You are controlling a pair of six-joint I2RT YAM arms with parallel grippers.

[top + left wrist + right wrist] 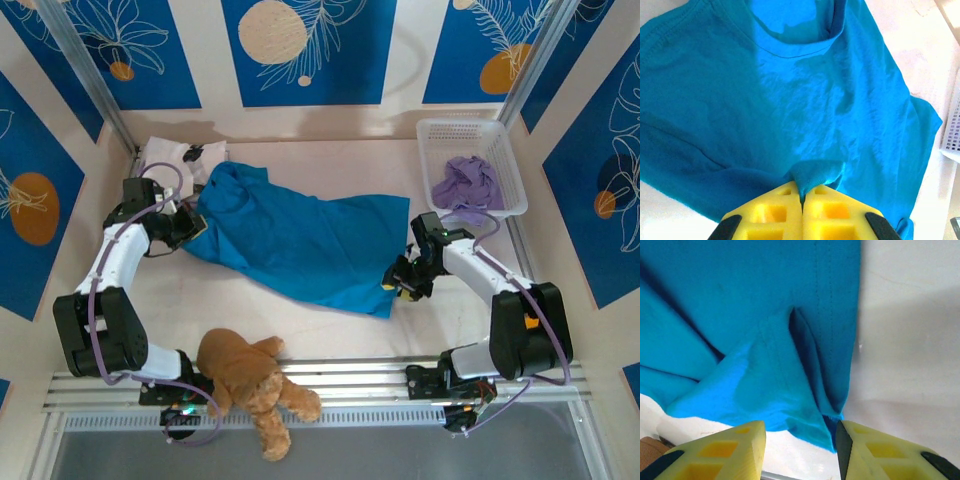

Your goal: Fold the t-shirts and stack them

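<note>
My left gripper (192,228) sits at the left edge of the teal-blue t-shirt (300,245), and in my left wrist view its yellow fingers (775,212) are pressed together with a small peak of the blue cloth pinched between their tips, so that gripper (802,194) is closed on the shirt (790,100). The shirt lies spread and rumpled across the middle of the table (200,300), running from the far left toward the near right, with its neck opening at the far end as my left wrist sees it. My right gripper (402,280) is at the shirt's near right corner. In the right wrist view its two yellow fingers (740,450) stand apart with a clear gap between them; that gripper (800,435) is open and grips nothing. The hemmed corner of the shirt (740,315) is folded into a crease and its tip hangs in that gap, just beside the right-hand finger. At the far left corner of the table a white t-shirt with black blotches (170,160) lies partly under the blue one. A white basket (515,170) at the far right holds crumpled lavender t-shirts (468,182). A brown teddy bear (250,380) lies at the near edge between my two arm bases, well apart from the shirts.
</note>
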